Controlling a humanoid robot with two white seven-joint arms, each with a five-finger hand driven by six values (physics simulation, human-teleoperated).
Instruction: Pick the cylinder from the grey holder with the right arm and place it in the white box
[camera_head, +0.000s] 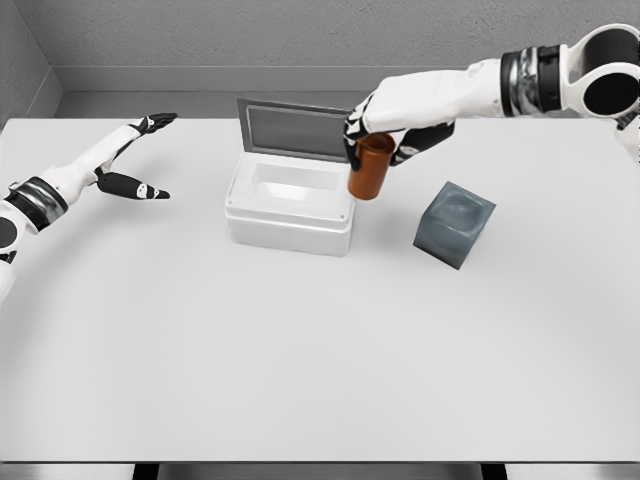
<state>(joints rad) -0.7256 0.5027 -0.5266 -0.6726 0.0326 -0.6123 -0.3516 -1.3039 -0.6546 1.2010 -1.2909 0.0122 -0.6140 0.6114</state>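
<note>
Hanging from the right hand (392, 118), the brown cylinder (370, 168) is clear of the grey holder (455, 224) at its 4 o'clock and sits over the right rim of the white box (288, 205). Fingers clasp its upper end only. Judged rigid, smooth and light; a top grip risks swing or slip. Left hand (135, 160) rests splayed, at the box's 9 o'clock.

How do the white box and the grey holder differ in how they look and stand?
The white rectangular box is the larger, with its lid raised at the back; the dark grey cube-shaped holder is smaller and has no lid. The box sits slightly askew to the table edge; the holder is turned at an angle. Both rest on the white table.
</note>
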